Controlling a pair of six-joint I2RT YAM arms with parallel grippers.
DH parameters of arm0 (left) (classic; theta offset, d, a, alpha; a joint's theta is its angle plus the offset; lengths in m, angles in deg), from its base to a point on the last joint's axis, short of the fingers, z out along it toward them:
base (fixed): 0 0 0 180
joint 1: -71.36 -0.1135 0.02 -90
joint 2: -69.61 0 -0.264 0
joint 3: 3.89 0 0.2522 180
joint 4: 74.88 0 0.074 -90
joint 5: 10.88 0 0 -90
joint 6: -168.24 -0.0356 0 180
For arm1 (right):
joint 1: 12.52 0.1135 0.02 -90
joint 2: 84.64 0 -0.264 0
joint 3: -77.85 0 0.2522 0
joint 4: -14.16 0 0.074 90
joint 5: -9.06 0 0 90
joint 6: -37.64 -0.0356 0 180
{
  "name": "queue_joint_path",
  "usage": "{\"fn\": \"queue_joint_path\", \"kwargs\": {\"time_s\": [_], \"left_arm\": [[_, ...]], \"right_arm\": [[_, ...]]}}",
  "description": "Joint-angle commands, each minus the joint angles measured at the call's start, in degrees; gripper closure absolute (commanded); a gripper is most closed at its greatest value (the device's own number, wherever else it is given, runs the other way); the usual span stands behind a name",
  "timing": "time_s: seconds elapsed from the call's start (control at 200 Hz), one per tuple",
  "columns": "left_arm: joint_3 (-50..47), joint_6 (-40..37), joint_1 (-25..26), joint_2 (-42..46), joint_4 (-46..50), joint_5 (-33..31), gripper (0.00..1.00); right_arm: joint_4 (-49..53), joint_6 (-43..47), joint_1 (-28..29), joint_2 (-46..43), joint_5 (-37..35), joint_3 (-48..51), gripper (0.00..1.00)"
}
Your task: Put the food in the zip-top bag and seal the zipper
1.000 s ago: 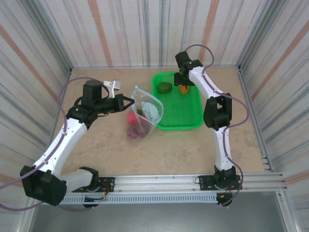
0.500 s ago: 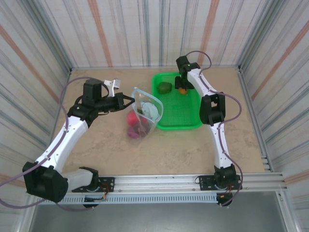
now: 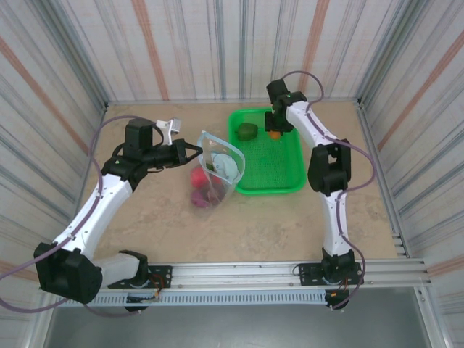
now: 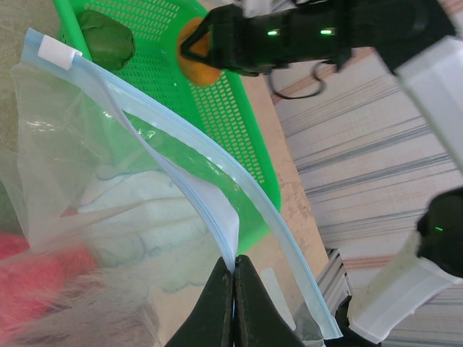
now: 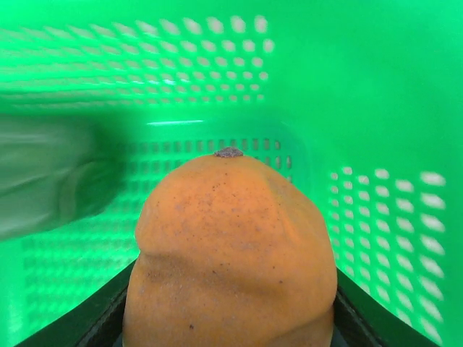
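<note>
Teamwork on both sides here. The left gripper [image 3: 190, 154] was pinched tight on the rim of the zip-top bag [image 3: 217, 170]. The left wrist view showed its fingertips [image 4: 213, 303] clamped together on the plastic right at the zipper [image 4: 166, 130]. My read: that hold was there to prop the mouth up and open, so food could drop in from above. The bag stood on the table [image 3: 254, 217] just left of the green basket [image 3: 286, 170], with its mouth reaching to the basket's left wall.

Over at the far end of the basket, the right gripper [image 3: 274, 129] had its fingers closed around the orange piece [image 5: 228, 246]. The right wrist view had that piece wedged between the two dark fingers, with green mesh behind it. Whether it was clear of the basket floor, I couldn't tell. A green piece [image 3: 247, 131] lay in the basket just beside it, untouched and presumably next in line.

Now the bag itself: clear, crinkly film with the pale blue strip running along the mouth and a white slider tab [image 4: 56, 50] at the far end. The mouth gaped in a wide loop, nowhere near sealed. A red piece [image 3: 197, 176] and a darker magenta one [image 3: 199, 197] sat low inside it. A pale patch showed through the film; what it was, I couldn't say.
</note>
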Motion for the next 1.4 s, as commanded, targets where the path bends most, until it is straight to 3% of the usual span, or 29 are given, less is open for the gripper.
{"fn": "queue_joint_path", "kwargs": {"time_s": [0.0, 0.27, 0.496, 0.957, 1.182, 1.292, 1.398], "left_arm": [[-0.2, -0.5, 1.4, 1.2, -0.5, 0.9, 1.0], [2.6, -1.5, 5.1, 1.5, 3.8, -0.6, 1.0], [3.0, -1.1, 5.1, 1.9, 5.3, -1.1, 1.0], [4.7, 0.4, 5.3, 1.2, 4.7, -1.0, 1.0], [5.5, -0.1, 5.3, 1.4, 5.4, -0.9, 1.0], [5.7, -0.3, 5.3, 1.5, 5.6, -0.7, 1.0], [5.7, -0.8, 5.3, 1.6, 5.9, -1.4, 1.0]], "right_arm": [[-4.3, -1.0, 2.3, -12.8, 3.4, 5.4, 0.49], [-17.6, -4.3, 6.7, -35.3, 22.0, 25.3, 0.52], [-24.9, -7.4, 12.4, -44.0, 33.5, 36.0, 0.53], [-21.6, -4.7, 21.2, -35.2, 35.5, 35.8, 0.53], [-18.7, -2.5, 23.9, -30.1, 32.5, 34.3, 0.51], [-16.0, -2.1, 24.7, -26.9, 27.7, 31.9, 0.5], [-13.4, -1.9, 25.5, -24.9, 22.6, 29.2, 0.35]]}}
